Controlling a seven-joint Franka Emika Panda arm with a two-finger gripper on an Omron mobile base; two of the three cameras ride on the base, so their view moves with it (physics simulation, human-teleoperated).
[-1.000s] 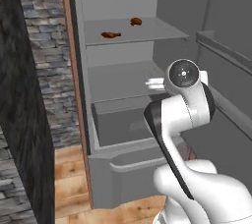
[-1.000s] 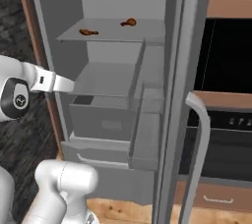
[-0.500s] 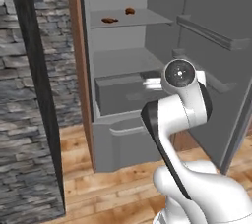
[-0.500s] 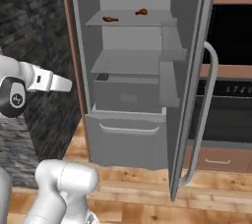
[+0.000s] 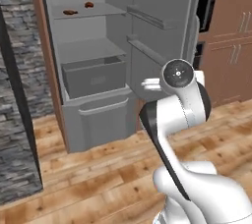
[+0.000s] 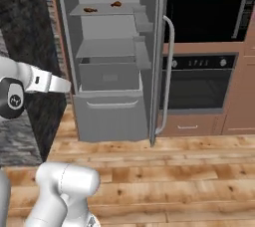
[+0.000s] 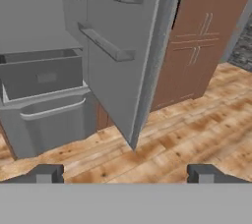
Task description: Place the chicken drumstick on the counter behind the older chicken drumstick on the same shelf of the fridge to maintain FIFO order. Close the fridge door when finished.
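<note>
Here the fridge (image 6: 107, 66) stands open, its grey interior bare apart from one upper shelf (image 5: 93, 12). On that shelf lie two drumsticks, well apart from each other. In the right base view the older chicken drumstick (image 6: 89, 10), slender and orange-brown, lies toward the shelf's left edge, and the other drumstick (image 6: 116, 4) sits further right and nearer the back wall. In the left base view the two (image 5: 70, 12) and (image 5: 89, 5) show in the same order, and open shelf surface runs from them to the shelf's right edge. Both appear again at the top left corner of the hand view, too small to tell apart.

Below, a second shelf (image 6: 104, 49) is bare, and under it the bottom drawer (image 6: 109, 74) stands pushed in.

The fridge door (image 6: 160, 56) is swung wide, seen edge-on in the right base view with its long silver bar handle (image 6: 170, 71) facing the black oven (image 6: 199, 79). In the hand view the door's inner face (image 7: 120, 51) with two door racks fills the middle, its lower corner hanging over the wooden floor (image 7: 187, 134).

The gripper (image 7: 126, 174) is released, its fingertips (image 7: 47, 173) spread wide with nothing between them, hanging over open floor in front of the door, well clear of the fridge and brown cabinets (image 7: 202, 41).
</note>
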